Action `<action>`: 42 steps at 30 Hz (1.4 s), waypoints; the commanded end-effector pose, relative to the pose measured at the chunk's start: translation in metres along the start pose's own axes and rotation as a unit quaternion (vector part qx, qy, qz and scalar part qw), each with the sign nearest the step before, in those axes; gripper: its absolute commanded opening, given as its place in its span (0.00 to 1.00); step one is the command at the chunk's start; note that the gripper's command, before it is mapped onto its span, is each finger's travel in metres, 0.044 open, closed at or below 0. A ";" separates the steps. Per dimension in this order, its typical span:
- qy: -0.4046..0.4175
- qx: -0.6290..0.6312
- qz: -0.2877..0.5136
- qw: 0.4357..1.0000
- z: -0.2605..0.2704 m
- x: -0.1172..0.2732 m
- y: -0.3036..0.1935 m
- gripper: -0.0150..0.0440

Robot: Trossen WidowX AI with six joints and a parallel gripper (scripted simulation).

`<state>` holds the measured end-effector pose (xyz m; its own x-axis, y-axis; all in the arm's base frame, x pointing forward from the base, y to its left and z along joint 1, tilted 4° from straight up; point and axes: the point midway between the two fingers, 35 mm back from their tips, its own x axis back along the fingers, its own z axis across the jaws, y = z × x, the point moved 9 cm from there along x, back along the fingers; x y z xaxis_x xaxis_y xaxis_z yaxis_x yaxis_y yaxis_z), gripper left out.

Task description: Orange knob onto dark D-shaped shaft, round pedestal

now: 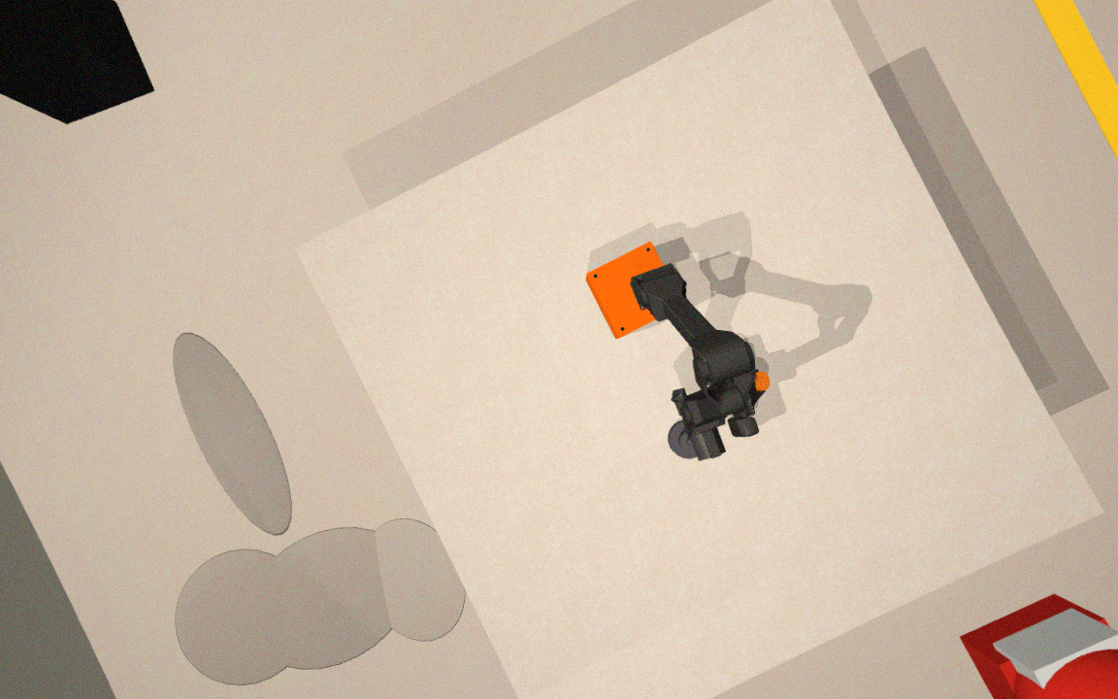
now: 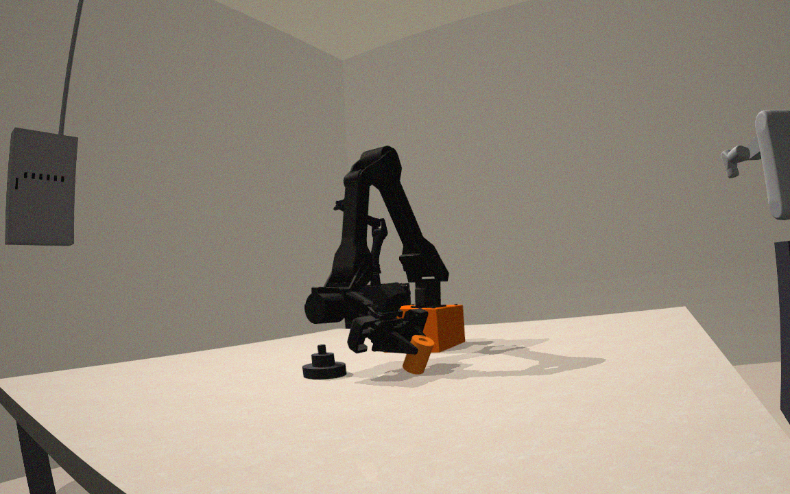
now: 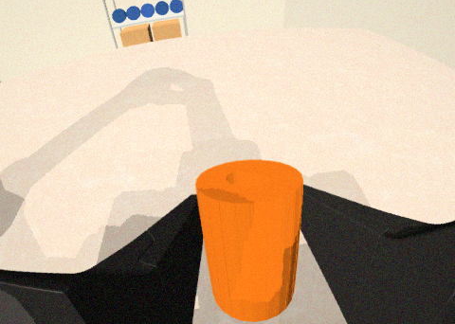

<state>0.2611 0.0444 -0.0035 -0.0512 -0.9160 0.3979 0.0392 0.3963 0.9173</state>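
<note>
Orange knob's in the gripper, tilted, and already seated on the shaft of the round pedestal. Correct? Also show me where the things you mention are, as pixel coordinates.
Not seated: the exterior view shows the orange knob (image 1: 762,381) (image 2: 417,355) (image 3: 251,239) off to one side of the round pedestal (image 1: 681,440) (image 2: 324,370), whose shaft (image 2: 321,348) stands bare. The rest holds: the knob is in the gripper (image 2: 417,347) (image 3: 251,220), tilted.

From where I'm standing, there isn't any lettering, label, brand, number or sign I can read, not from above, not from the side, and not in the close view at the wrist either.
</note>
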 end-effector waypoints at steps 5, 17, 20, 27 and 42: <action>0.000 -0.002 -0.009 1.000 0.000 0.001 -0.002 0.65; 0.000 -0.002 -0.009 1.000 0.000 0.001 -0.002 0.69; 0.000 -0.002 -0.009 1.000 0.000 0.001 -0.002 0.69; 0.000 -0.002 -0.009 1.000 0.000 0.001 -0.002 0.69; 0.000 -0.002 -0.009 1.000 0.000 0.001 -0.002 1.00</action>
<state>0.2609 0.0425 -0.0052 -0.0522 -0.9230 0.3813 0.0417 0.3795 0.9243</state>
